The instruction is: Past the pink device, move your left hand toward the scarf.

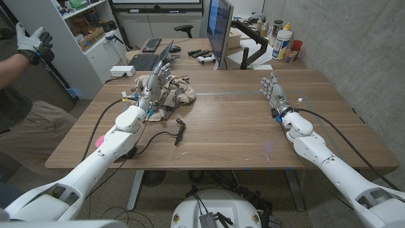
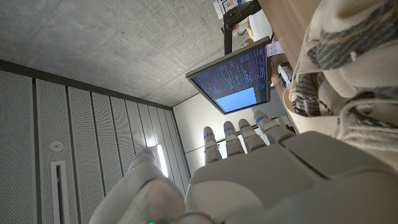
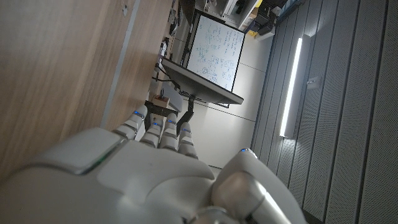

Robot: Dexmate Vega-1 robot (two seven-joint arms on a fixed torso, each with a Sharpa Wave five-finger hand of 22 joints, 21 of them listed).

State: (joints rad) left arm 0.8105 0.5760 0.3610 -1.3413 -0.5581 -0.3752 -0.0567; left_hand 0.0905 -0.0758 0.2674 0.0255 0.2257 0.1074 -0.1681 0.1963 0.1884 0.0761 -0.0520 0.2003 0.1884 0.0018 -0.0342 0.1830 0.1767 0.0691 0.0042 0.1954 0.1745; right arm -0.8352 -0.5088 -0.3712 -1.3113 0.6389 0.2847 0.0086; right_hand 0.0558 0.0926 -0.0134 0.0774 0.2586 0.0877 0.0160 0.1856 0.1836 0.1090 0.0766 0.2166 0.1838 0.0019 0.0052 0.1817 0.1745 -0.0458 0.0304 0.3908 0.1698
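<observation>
A: On the near side of the scarf [image 1: 174, 96], what lies on the tabletop [image 1: 234, 126]?

B: A small black gadget on a cable [image 1: 180, 131], nearer the robot than the scarf. A pink thing [image 1: 99, 142] peeks out beside the left forearm, nearer again than the scarf; it is too hidden to name surely, but I judge it the pink device, since the arm reaches beyond it.

A: And the left robot hand [image 1: 154, 83]?

B: It is at the scarf's left edge, over or against the folds; touching or just above, I cannot tell. Its fingers [image 2: 239, 138] are straight and side by side, holding nothing. That suits a reach, not a grasp. The left wrist view shows the beige and grey cloth [image 2: 348, 68] to one side of the palm.

A: So the reach looks nearly finished?

B: Perhaps, but I cannot tell how high the hand is over the scarf, or whether it touches.

A: The right robot hand [image 1: 272, 88]?

B: Well apart from the scarf, across the tabletop, fingers extended and empty; likely parked clear of the work.

A: Beyond the scarf?

B: A monitor [image 1: 218, 28] and a laptop [image 1: 152, 58].
</observation>
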